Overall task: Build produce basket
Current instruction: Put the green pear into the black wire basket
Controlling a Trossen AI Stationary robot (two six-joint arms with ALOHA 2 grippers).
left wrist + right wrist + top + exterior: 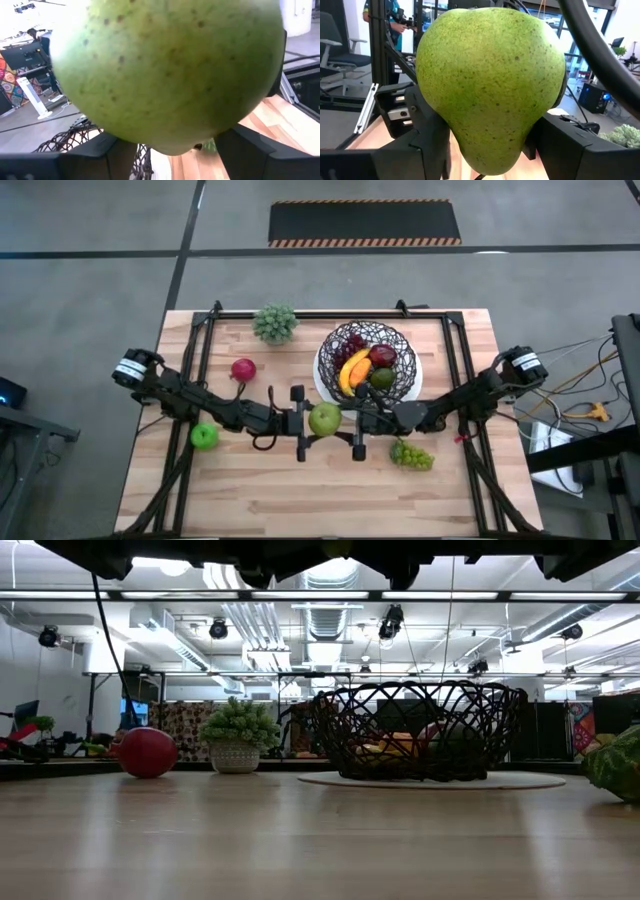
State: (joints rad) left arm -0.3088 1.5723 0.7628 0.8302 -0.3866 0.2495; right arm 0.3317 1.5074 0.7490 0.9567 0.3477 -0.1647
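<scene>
A green pear (325, 419) hangs above the table's middle, between my two grippers, which face each other level. My right gripper (357, 423) comes from the table's right and is shut on the pear (490, 80). My left gripper (302, 421) comes from the left, its fingers also at the pear (165, 70). The basket (402, 385), just beyond the grippers, holds a banana, a red apple and other produce. A red apple (243, 369), a green apple (204, 437) and green grapes (411, 454) lie on the table. My right gripper pinches the pear between its two fingers (425, 145), at the sides of its narrower lower part (454, 135). The fingers come level from the table's right. The pear is lifted clear of the table, its narrow end down. My left gripper has a finger close on each side of the pear's other half (125, 135); whether they touch it, I cannot tell.
A potted plant (275, 323) stands at the far edge, left of the basket (420, 730). Black frame rails (205, 340) run along the table's left, right and far sides. Bare wood lies along the near edge.
</scene>
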